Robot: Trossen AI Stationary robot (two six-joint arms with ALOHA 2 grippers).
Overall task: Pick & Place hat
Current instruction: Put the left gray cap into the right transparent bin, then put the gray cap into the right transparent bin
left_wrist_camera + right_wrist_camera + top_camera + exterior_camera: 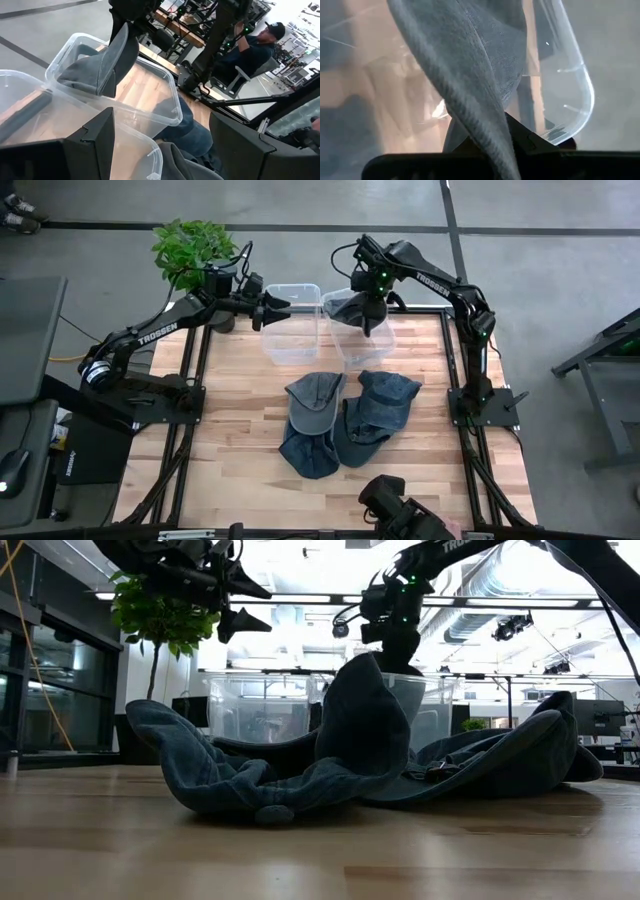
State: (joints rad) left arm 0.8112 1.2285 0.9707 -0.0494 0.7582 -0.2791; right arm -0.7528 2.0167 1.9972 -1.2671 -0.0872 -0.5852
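Observation:
A grey hat (85, 75) sits partly inside the right one of two clear bins (385, 348) at the table's far middle. My right gripper (371, 323) reaches down over that bin, shut on the hat. The left clear bin (292, 352) stands beside it. My left gripper (278, 310) hovers open and level at that bin's left rim, touching nothing. Several more blue and grey hats (340, 420) lie heaped on the table's middle, near side of the bins. My right gripper pinches the hat's flat brim (485, 125) between its two fingers, which come from above and point steeply down. The brim (119, 52) stands up toward the gripper. The crown below it rests inside the right bin.
A potted plant (195, 250) stands at the far left corner behind my left arm. A seated person (260, 47) shows beyond the table's right side. Bare wood lies at the table's left (230, 410) and along its near edge.

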